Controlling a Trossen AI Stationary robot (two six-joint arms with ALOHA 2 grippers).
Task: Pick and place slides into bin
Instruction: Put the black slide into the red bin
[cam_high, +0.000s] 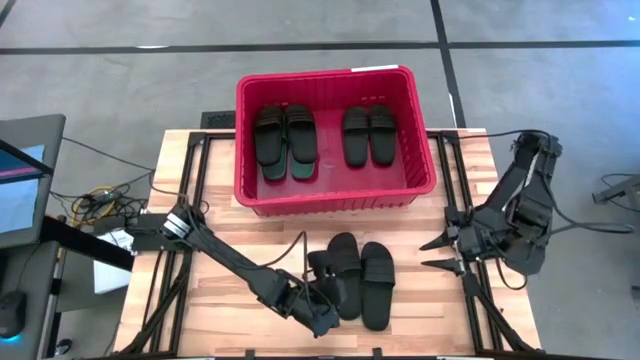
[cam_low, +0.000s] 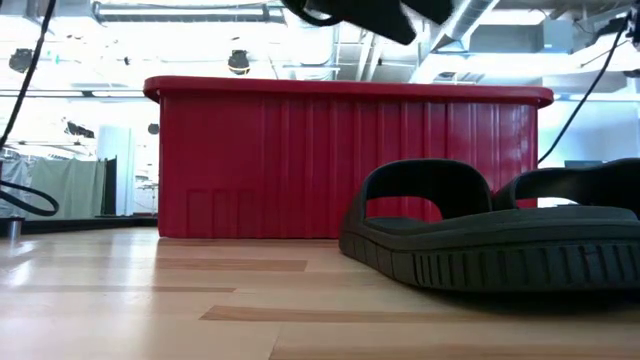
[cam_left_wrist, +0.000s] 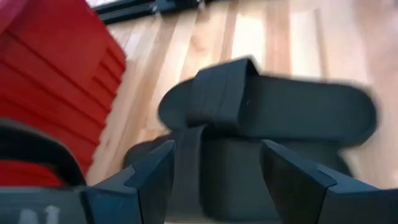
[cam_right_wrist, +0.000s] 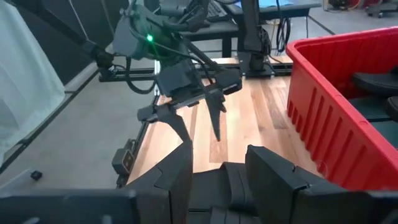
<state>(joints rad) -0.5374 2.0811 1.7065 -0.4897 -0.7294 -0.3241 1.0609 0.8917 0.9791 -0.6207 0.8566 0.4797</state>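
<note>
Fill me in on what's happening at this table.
The left gripper, fingers open, is poised over the black slides lying on the wooden table. The red bin beyond them already holds several slides. The right gripper waits open at the table's right side, holding nothing.

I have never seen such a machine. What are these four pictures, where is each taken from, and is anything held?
It is a robot with two arms at a table. One picture looks down from above, one looks level across the tabletop, and two come from cameras on the wrists. Some slides lie in the red bin; black slides lie on the table. The left gripper, fingers open, is low over these. The right gripper waits open at the side. Nothing is held.
</note>
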